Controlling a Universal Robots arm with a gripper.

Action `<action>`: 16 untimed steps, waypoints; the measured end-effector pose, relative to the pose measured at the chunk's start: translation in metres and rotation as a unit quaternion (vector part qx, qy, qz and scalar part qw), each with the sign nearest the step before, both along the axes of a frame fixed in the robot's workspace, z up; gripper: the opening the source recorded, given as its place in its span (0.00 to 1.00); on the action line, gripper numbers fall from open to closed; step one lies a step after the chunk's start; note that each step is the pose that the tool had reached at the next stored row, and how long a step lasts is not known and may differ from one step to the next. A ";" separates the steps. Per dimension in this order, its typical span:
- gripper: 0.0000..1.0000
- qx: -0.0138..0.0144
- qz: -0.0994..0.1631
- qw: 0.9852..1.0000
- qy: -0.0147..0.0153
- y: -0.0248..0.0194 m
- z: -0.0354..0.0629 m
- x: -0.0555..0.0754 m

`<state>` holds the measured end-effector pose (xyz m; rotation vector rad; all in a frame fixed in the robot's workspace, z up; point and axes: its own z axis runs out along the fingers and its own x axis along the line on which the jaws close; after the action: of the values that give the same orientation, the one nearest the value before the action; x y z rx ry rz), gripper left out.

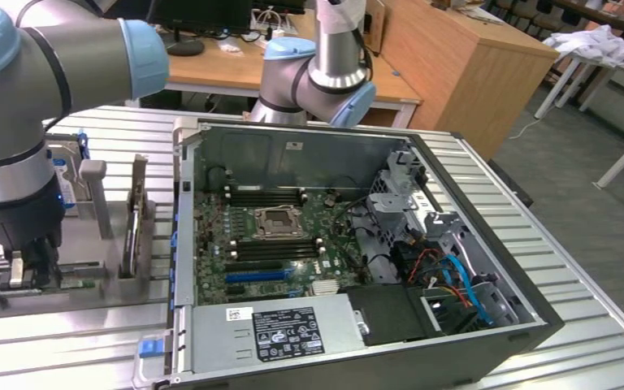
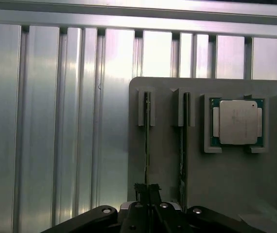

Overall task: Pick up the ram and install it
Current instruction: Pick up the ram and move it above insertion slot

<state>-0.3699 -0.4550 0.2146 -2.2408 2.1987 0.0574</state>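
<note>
Two rams (image 2: pixel 147 141) in holder (image 2: pixel 165 165); jaws clamped on one | supply label (image 1: pixel 287 333) unreadable

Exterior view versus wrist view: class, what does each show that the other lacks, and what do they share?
Exterior view adds: the open computer case with its motherboard, and the arm. Wrist view adds: a processor seated in the grey holder. Shared: the ribbed metal table and the gripper shut on the ram, which stands on edge in the holder.
</note>
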 end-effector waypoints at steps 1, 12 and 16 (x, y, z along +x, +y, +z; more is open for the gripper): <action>0.12 0.000 0.000 1.000 0.000 0.0000 0.0024 0.000; 0.12 0.000 -0.001 1.000 0.000 0.0000 0.0370 0.000; 0.12 0.000 -0.001 1.000 0.000 0.0000 0.0508 0.000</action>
<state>-0.3699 -0.4550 0.2654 -2.2382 2.2014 0.0574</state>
